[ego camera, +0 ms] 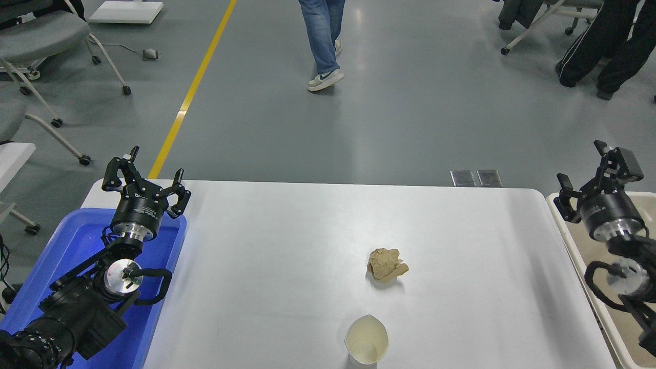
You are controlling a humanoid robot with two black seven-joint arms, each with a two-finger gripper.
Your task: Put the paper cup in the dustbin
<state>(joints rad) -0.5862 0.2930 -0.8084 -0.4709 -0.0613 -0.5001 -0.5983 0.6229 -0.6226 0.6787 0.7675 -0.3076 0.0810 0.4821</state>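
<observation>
— Cup first: where does it stand?

— Paper cup (367, 347) stands upright on the white table (287, 241), near the front edge and a little right of the middle. Its mouth faces up, the inside is pale yellowish, and the rim is pinched to a point on the far side. Nothing touches it.

— What is next to it?

— Crumpled tan paper ball (387, 264) lies behind it, a bit to the right, apart from the cup.

— And the right gripper?

— The right gripper (597, 177) is at the right edge, above the dustbin (559, 212), well apart from the cup. Its fingers are spread wide and hold nothing. The dustbin is beige with a pale rounded rim, and it sits just beside the right end of the table.

— The left side?

— The left gripper (145, 180) is parked at the lower left, over the far end of the blue tub (84, 233). Its fingers are also spread apart and empty.

— Anybody around?

— On the grey floor beyond the table, a person in blue jeans (322, 36) is in mid-step, and another person in black trousers (605, 43) is at the top right.
</observation>
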